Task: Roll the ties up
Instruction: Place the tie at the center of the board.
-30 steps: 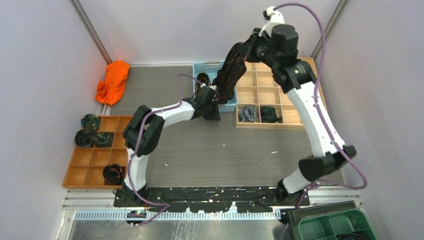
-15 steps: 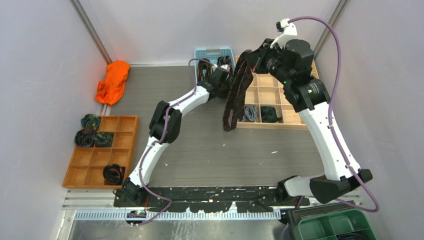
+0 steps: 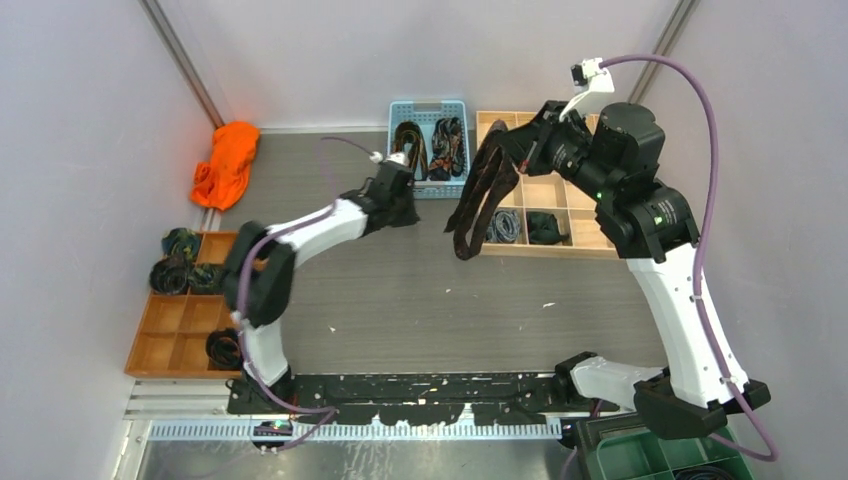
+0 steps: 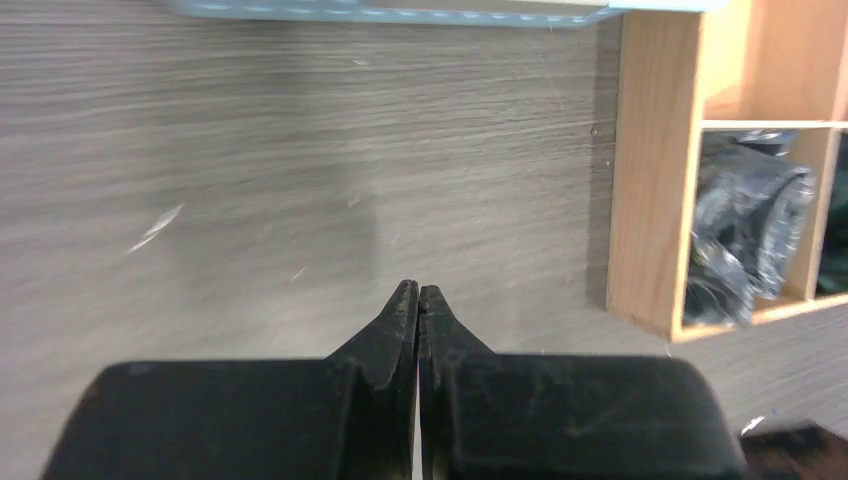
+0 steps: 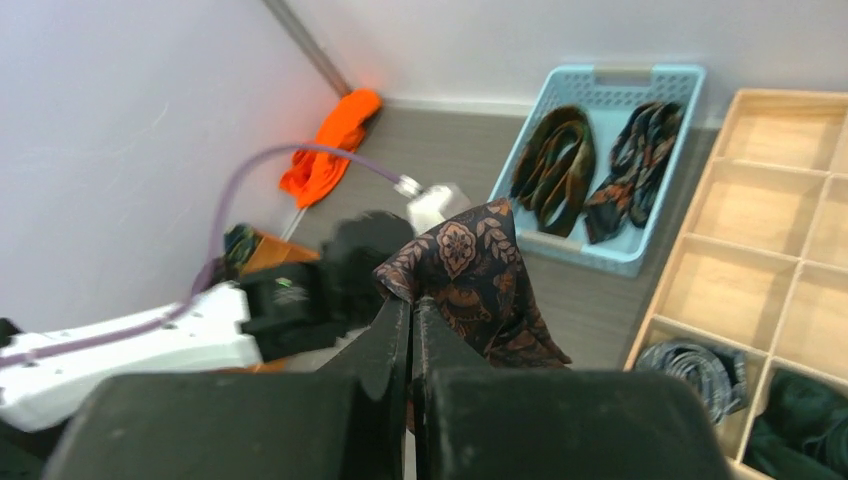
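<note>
Tie lifted, left arm drawn back.
The right gripper point(image 5: 412, 300) pinches the paisley tie point(image 3: 478, 200), which hangs doubled over the table point(image 3: 400, 300) in front of the wooden tray point(image 3: 545, 250), further right than a second ago. The left gripper point(image 4: 417, 295), pressed together and empty, has drawn away from the tie to its left, near the basket point(image 3: 427, 104).
</note>
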### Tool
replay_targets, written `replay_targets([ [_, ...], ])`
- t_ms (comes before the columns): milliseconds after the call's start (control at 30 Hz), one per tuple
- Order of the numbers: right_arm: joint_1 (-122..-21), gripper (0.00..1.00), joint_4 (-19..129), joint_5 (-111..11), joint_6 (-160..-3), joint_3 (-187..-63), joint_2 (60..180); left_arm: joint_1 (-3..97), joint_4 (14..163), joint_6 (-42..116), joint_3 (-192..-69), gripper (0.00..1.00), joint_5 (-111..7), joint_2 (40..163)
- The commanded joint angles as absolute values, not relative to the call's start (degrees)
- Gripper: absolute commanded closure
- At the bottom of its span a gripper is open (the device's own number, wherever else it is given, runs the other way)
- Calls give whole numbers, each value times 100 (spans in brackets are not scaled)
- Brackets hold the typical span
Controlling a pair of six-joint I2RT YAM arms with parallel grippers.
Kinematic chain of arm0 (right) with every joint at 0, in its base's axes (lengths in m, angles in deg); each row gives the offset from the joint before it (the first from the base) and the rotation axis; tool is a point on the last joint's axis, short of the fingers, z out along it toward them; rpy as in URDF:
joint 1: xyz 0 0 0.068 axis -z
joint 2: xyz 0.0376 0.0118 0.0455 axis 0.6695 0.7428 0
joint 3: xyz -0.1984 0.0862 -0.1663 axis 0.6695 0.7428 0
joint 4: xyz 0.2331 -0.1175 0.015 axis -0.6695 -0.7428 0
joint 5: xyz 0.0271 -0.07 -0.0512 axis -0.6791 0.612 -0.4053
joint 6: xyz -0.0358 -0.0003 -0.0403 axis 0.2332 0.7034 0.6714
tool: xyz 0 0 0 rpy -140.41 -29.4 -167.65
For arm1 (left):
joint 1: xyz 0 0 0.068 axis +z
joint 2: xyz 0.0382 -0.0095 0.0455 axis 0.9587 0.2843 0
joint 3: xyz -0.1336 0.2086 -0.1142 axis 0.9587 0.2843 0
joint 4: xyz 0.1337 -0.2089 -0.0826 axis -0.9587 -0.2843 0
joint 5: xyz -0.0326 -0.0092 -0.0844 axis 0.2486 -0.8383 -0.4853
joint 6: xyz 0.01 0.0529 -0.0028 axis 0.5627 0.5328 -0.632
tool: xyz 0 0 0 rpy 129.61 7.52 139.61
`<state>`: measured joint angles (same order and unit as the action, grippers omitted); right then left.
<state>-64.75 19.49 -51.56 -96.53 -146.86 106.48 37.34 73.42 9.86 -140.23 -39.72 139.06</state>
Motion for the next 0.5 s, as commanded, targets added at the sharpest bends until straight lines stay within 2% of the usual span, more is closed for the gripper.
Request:
replay_targets([
  [0,-6734,99,1598,-5634,-9912,-14716,10486,3751,7388,948,-13013,100,-2646,11585],
  [167,-7659,99,1407,-5531,-10051,-14546,10641,3678,6464,1020,-12086,100,-2064,9757],
  [333,-9269,99,1154,-4844,-10024,-14394,11085,3650,5556,908,-11512,100,-1648,8208],
  [467,-9698,99,1216,-4882,-10106,-14169,11586,3646,4928,893,-11381,100,-1340,7323],
])
